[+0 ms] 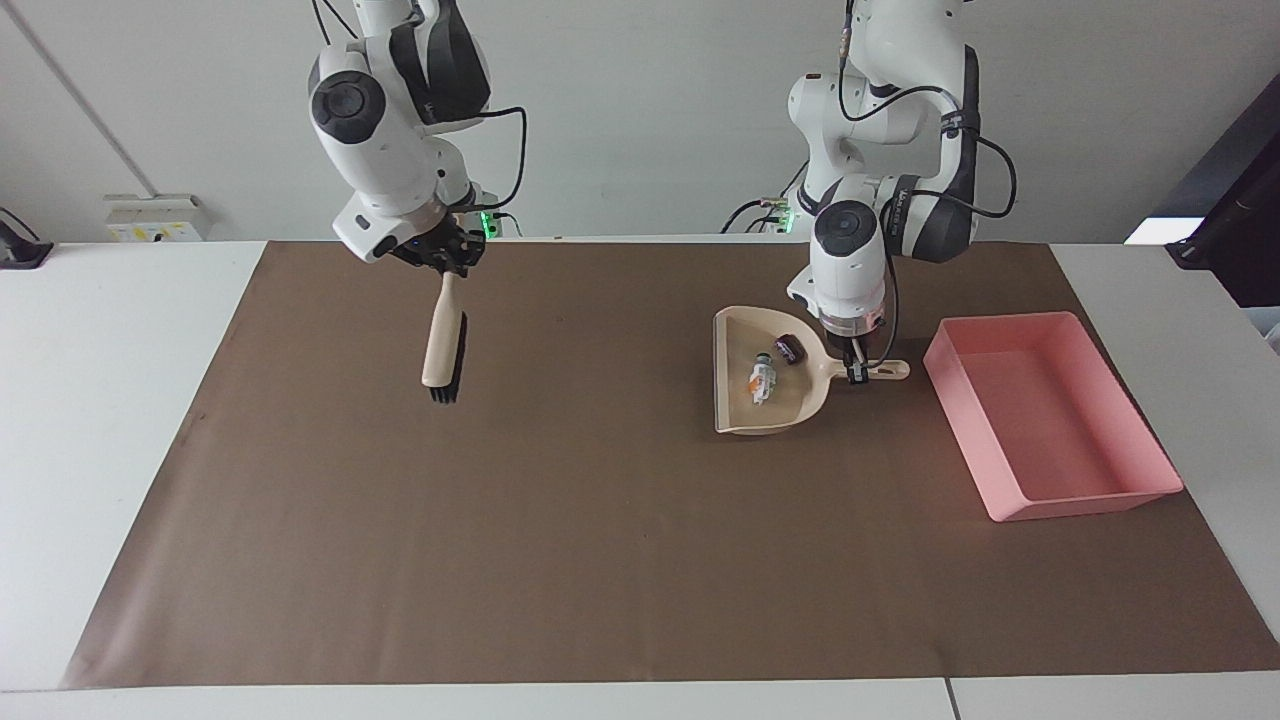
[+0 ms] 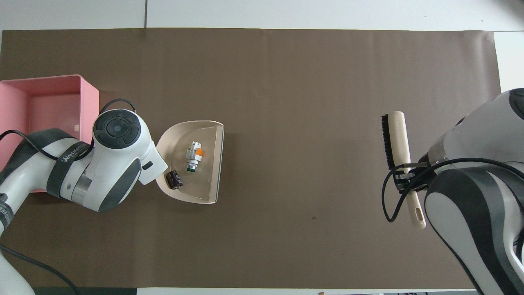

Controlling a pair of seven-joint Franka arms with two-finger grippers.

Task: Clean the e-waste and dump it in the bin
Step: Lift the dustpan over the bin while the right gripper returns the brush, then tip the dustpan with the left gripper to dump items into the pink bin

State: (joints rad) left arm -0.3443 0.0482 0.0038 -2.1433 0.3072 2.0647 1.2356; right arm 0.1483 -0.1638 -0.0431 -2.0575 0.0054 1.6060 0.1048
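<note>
The e-waste lies in a beige dustpan [image 1: 785, 405] [image 2: 206, 176]: a white-grey part with green and orange bits [image 1: 762, 380] [image 2: 193, 152] and a small black block [image 1: 790, 348] [image 2: 174, 179]. My left gripper [image 1: 857, 369] is shut on the dustpan's handle, its fingers hidden under the wrist in the overhead view. The pink bin [image 1: 1050, 420] [image 2: 53, 110] stands beside the dustpan, toward the left arm's end of the table. My right gripper [image 1: 450, 268] [image 2: 406, 180] is shut on the handle of a beige brush [image 1: 442, 345] [image 2: 397, 135], which hangs bristles down over the mat toward the right arm's end.
A brown mat [image 1: 600, 520] covers most of the white table. A black object [image 1: 1235, 230] stands at the table's corner near the left arm's base.
</note>
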